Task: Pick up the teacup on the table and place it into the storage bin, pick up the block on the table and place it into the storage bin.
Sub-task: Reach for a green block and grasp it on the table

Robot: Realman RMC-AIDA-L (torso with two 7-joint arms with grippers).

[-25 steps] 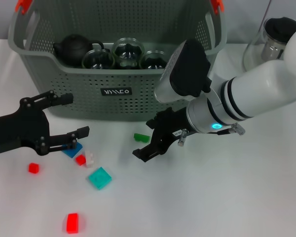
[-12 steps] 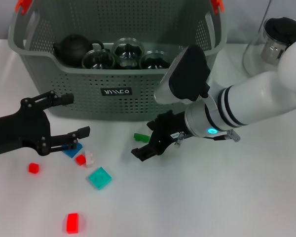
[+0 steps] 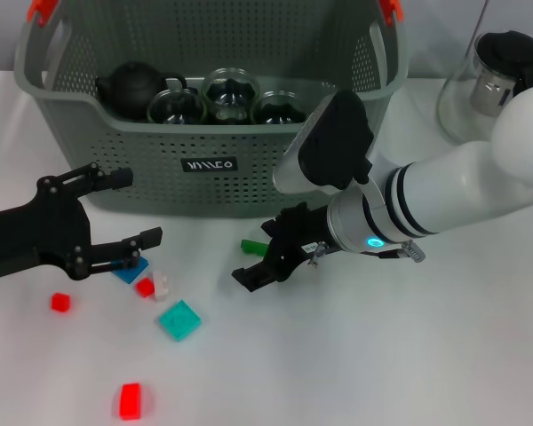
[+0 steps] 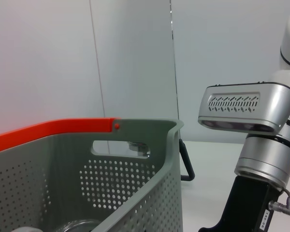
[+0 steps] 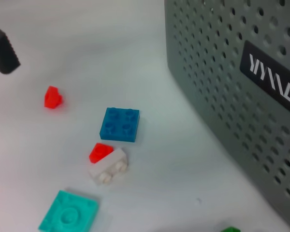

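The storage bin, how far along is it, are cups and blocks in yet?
Done: glass teacups and a black teapot sit in the storage bin. In hand: nothing; the open right hand is by the green block. Left: all blocks on the table. The open left hand holds nothing.

Glass pitcher (image 3: 489, 75) w/ black lid on white table (image 3: 426, 355).

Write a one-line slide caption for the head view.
Right gripper open beside green block before the storage bin; left gripper open.

Storage bin (image 3: 213, 169): matt perforated plastic. Blocks (image 5: 120, 124): glossy plastic.
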